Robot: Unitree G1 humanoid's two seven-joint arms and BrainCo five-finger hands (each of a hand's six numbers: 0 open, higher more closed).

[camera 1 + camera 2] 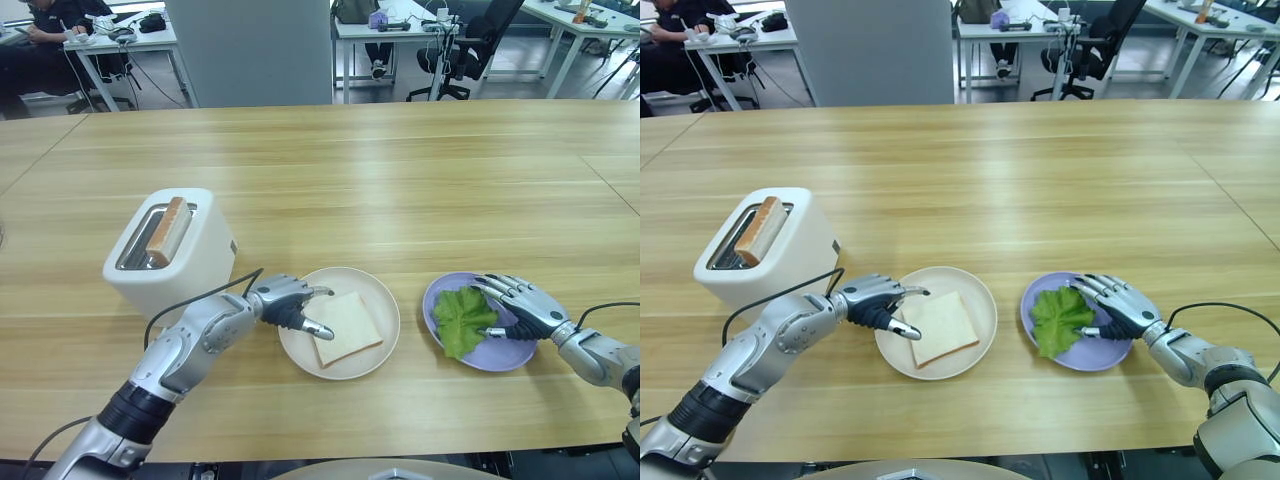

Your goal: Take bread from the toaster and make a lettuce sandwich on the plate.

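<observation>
Bread [347, 327] — white, square (crust pale) — flat on plate [381, 298].

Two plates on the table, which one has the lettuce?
The purple plate, at the robot's right hand: the lettuce leaf lies on it. The cream plate at the left hand holds a bread slice instead.
</observation>
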